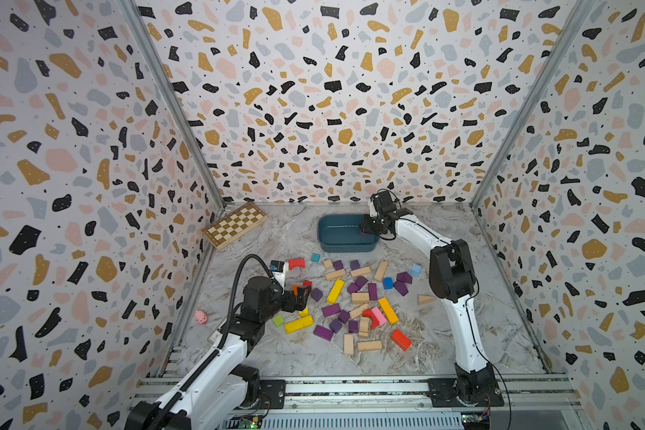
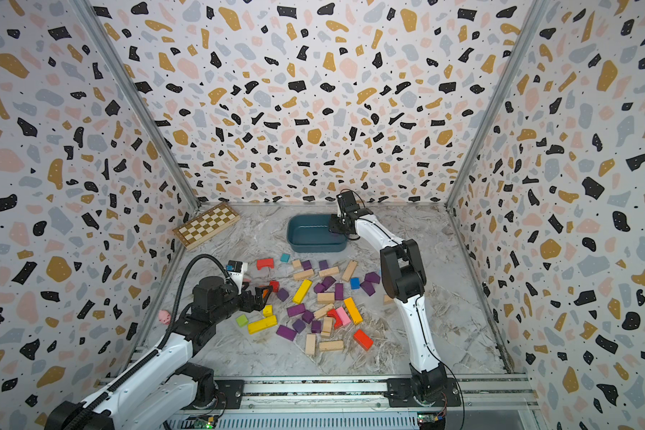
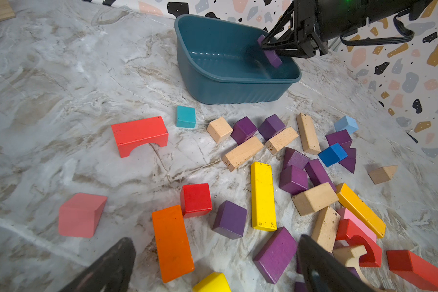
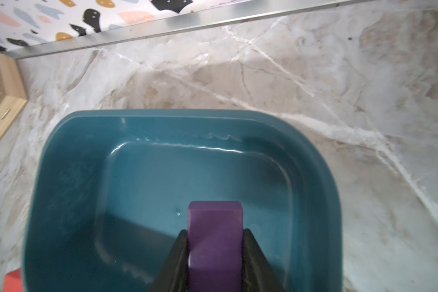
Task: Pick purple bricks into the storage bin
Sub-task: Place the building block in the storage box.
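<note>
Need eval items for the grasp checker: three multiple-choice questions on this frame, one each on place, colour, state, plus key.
1. Relative to the storage bin, the right pincer is: A beside it, outside the rim; B far from it; C over its inside.
2. The held brick is: A yellow; B purple; C red.
3. The left pincer is: A open; B shut on a brick; C out of view.
Key: C, bin floor lies beyond the pincer in the right wrist view; B, purple shows between its jaws; A, jaws stand wide apart.
</note>
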